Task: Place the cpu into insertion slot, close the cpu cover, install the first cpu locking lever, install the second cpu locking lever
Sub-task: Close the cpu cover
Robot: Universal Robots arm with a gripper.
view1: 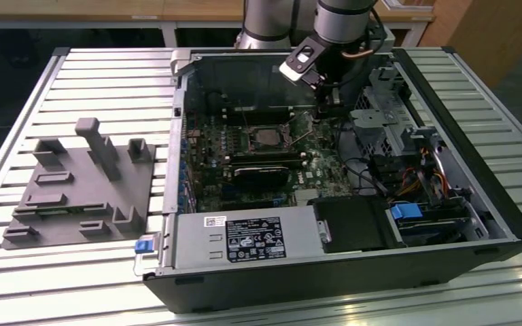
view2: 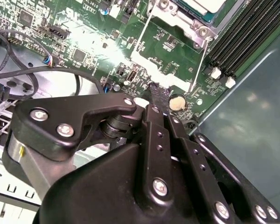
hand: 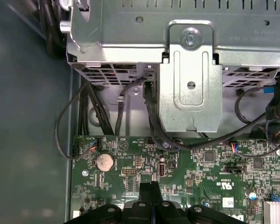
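Note:
The cpu (view1: 266,138) lies in its socket on the green motherboard, its pale metal top showing through the window of the silvery cpu cover (view2: 189,25), which lies flat around it. Two thin wire levers (view2: 200,60) stick out from the socket towards the gripper. My gripper (view1: 326,102) hangs inside the case to the exterior view's right of the socket. Its black fingers (hand: 148,193) are pressed together, tip close above the board. In the second wrist view the gripper (view2: 147,91) points at the board just beyond the lever ends, near a coin battery (view2: 177,101). Nothing shows between the fingers.
The open computer case (view1: 478,204) lies on a slatted table. Memory slots (view2: 242,32) flank the socket. A metal drive cage (hand: 191,88) and black cables (hand: 149,116) stand close to the gripper. A grey power supply (view1: 234,238) sits at the front, a grey fixture (view1: 79,183) outside on the left.

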